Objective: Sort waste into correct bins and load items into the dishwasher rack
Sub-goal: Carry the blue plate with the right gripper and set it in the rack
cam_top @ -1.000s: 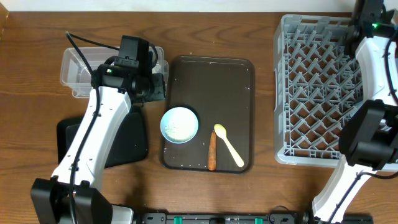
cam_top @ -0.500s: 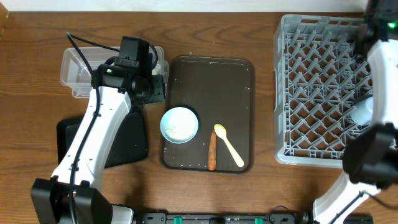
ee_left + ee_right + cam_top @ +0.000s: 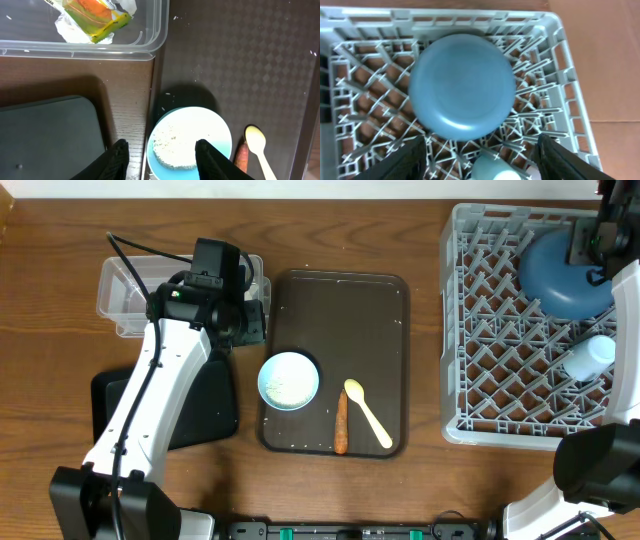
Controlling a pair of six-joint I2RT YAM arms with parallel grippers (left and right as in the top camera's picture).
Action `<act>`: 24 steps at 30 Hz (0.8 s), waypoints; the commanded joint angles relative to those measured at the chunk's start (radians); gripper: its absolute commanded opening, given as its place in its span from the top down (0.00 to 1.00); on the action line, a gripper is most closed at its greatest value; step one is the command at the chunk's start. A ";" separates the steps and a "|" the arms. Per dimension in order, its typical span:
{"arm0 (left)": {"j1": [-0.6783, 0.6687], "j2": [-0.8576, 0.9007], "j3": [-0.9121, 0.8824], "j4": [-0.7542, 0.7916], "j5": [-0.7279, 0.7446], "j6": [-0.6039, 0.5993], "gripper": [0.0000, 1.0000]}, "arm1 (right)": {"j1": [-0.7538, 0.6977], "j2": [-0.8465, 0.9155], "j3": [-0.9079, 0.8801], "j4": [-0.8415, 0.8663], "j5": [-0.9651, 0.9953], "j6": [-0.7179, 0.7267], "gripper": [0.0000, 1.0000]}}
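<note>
Dark blue round plate (image 3: pixel 462 85) lies in grey pegged plastic rack (image 3: pixel 445 14); right jaws spread, spread left jaws should next grasp light blue bowl (image 3: pixel 223 134).

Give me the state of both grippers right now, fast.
Left gripper: open, empty, over the light blue bowl.
Right gripper: open, empty, over the dark blue plate in the dishwasher rack.

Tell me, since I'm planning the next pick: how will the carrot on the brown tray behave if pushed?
The carrot looks long and round, so it would probably roll sideways, perhaps into the pale yellow spoon lying beside it. It appears stiff, unlikely to bend. Small, so probably light.
</note>
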 commanded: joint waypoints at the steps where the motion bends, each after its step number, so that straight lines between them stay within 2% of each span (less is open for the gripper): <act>1: 0.005 -0.007 -0.012 -0.002 -0.016 0.010 0.54 | 0.009 0.003 0.000 -0.018 -0.100 0.014 0.27; 5: 0.005 -0.007 -0.012 -0.002 -0.016 0.010 0.54 | 0.010 0.003 0.000 -0.048 -0.210 0.014 0.15; 15: 0.004 -0.007 -0.017 -0.011 -0.016 0.010 0.54 | 0.030 0.004 -0.001 -0.129 -0.599 -0.006 0.14; 24: 0.004 -0.004 -0.021 -0.029 -0.016 0.010 0.54 | 0.215 0.004 -0.058 -0.232 -0.623 -0.032 0.14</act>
